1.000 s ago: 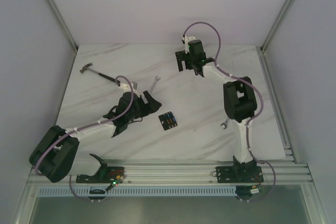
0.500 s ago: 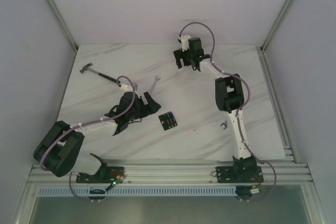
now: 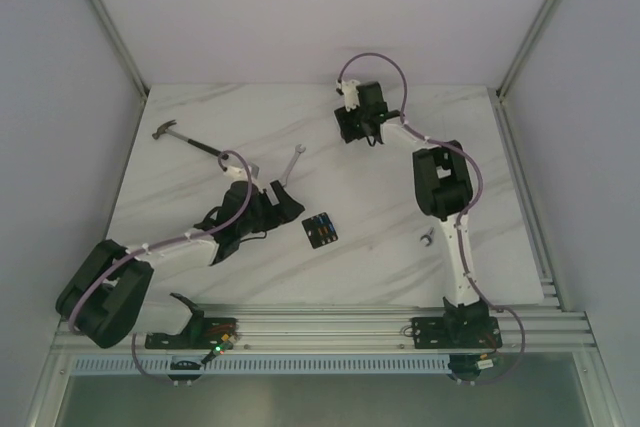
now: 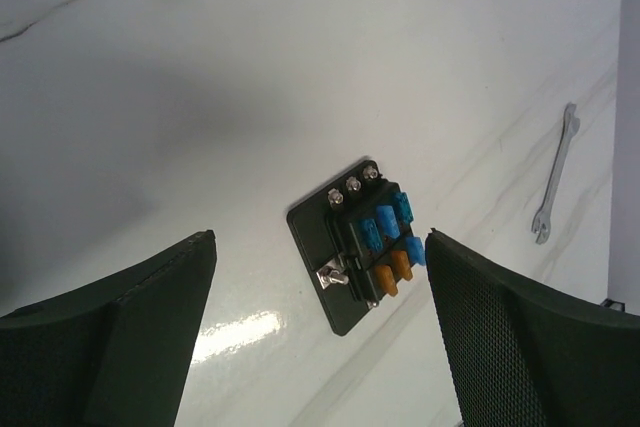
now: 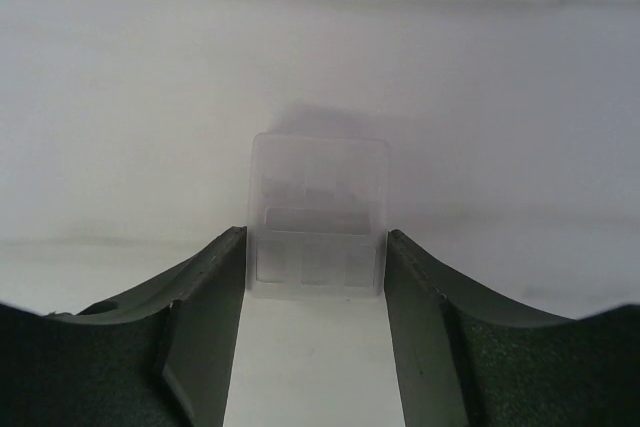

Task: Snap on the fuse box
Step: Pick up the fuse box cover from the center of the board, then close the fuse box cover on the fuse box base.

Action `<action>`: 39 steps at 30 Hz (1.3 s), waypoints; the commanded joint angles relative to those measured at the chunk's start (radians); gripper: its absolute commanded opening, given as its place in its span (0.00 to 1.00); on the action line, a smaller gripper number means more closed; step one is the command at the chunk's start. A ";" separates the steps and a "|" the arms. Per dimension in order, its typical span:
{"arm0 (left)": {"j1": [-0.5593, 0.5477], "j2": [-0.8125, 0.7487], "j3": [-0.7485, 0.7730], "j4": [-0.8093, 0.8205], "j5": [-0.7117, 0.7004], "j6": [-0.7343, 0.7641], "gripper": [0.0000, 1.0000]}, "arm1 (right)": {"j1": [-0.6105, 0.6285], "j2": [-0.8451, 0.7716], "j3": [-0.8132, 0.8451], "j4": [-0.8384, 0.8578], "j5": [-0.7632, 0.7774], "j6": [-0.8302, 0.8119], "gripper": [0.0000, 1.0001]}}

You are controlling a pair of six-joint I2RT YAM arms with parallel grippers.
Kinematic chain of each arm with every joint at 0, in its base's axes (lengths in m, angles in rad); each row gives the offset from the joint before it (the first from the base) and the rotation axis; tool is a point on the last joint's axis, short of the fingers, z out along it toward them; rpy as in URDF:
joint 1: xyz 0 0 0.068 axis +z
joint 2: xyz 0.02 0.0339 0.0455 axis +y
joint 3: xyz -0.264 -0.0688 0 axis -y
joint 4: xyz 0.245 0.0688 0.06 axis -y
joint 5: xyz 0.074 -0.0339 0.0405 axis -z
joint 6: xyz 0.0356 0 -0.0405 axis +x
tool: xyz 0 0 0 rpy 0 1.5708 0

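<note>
The fuse box [image 3: 320, 230] is a small black block with blue and amber fuses, lying flat on the white marble table. In the left wrist view the fuse box [image 4: 365, 242] lies beyond and between my open left fingers, untouched. My left gripper [image 3: 283, 195] hovers just left of it, empty [image 4: 320, 242]. My right gripper [image 3: 352, 127] is at the far back of the table. In the right wrist view its jaws [image 5: 317, 237] press both sides of a clear plastic cover [image 5: 318, 197] that rests on the table.
A hammer [image 3: 185, 137] lies at the back left. A long wrench [image 3: 292, 162] lies just behind the left gripper. A small wrench [image 3: 427, 238] lies by the right arm and shows in the left wrist view [image 4: 555, 187]. Metal rails edge the table.
My right gripper has tipped down and settled at the back of the table around the clear cover. My left arm has shifted slightly; the fuse box has not moved.
</note>
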 commanded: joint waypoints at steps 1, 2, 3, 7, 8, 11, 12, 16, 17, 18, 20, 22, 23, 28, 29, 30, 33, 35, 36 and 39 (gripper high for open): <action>0.007 -0.068 -0.040 0.002 -0.004 -0.021 0.94 | 0.048 -0.172 -0.175 0.019 0.085 0.015 0.46; 0.006 -0.079 -0.050 0.000 -0.009 -0.027 0.94 | 0.059 -0.212 -0.220 0.024 0.107 0.030 0.46; 0.007 -0.089 -0.060 -0.001 -0.014 -0.032 0.94 | 0.074 -0.258 -0.271 0.024 0.126 0.050 0.46; 0.007 -0.118 -0.090 -0.007 -0.018 -0.045 0.95 | 0.139 -0.440 -0.471 0.022 0.206 0.153 0.46; 0.007 -0.125 -0.096 -0.008 -0.018 -0.047 0.95 | 0.160 -0.487 -0.521 0.018 0.222 0.179 0.46; 0.007 -0.144 -0.109 -0.011 -0.021 -0.049 0.95 | 0.234 -0.620 -0.675 0.002 0.288 0.265 0.46; 0.007 -0.151 -0.112 -0.014 -0.023 -0.050 0.96 | 0.255 -0.661 -0.713 -0.003 0.296 0.294 0.46; 0.007 -0.177 -0.123 -0.032 -0.040 -0.055 0.99 | 0.354 -0.799 -0.842 -0.024 0.328 0.390 0.46; 0.007 -0.181 -0.127 -0.035 -0.044 -0.056 0.99 | 0.380 -0.821 -0.863 -0.031 0.341 0.407 0.46; 0.006 -0.186 -0.130 -0.040 -0.046 -0.058 1.00 | 0.408 -0.843 -0.883 -0.039 0.359 0.421 0.46; 0.007 -0.196 -0.136 -0.047 -0.052 -0.063 1.00 | 0.453 -0.872 -0.916 -0.053 0.395 0.455 0.46; 0.007 -0.206 -0.143 -0.053 -0.057 -0.065 1.00 | 0.496 -0.891 -0.945 -0.049 0.403 0.487 0.46; 0.007 -0.211 -0.146 -0.055 -0.059 -0.067 1.00 | 0.517 -0.893 -0.957 -0.044 0.409 0.500 0.46; 0.006 -0.234 -0.152 -0.074 -0.064 -0.070 1.00 | 0.607 -0.875 -0.980 -0.037 0.474 0.558 0.47; 0.006 -0.239 -0.154 -0.076 -0.066 -0.071 1.00 | 0.618 -0.871 -0.982 -0.031 0.478 0.562 0.47; 0.007 -0.244 -0.157 -0.078 -0.068 -0.074 1.00 | 0.629 -0.866 -0.984 -0.025 0.484 0.568 0.47; 0.006 -0.254 -0.162 -0.081 -0.070 -0.076 1.00 | 0.645 -0.845 -0.989 -0.014 0.507 0.574 0.48; 0.006 -0.256 -0.164 -0.081 -0.070 -0.078 1.00 | 0.649 -0.832 -0.990 -0.008 0.517 0.576 0.48; 0.008 -0.258 -0.165 -0.081 -0.070 -0.078 1.00 | 0.651 -0.825 -0.990 -0.005 0.519 0.577 0.48; 0.007 -0.256 -0.164 -0.083 -0.069 -0.078 1.00 | 0.656 -0.805 -0.994 0.004 0.526 0.582 0.49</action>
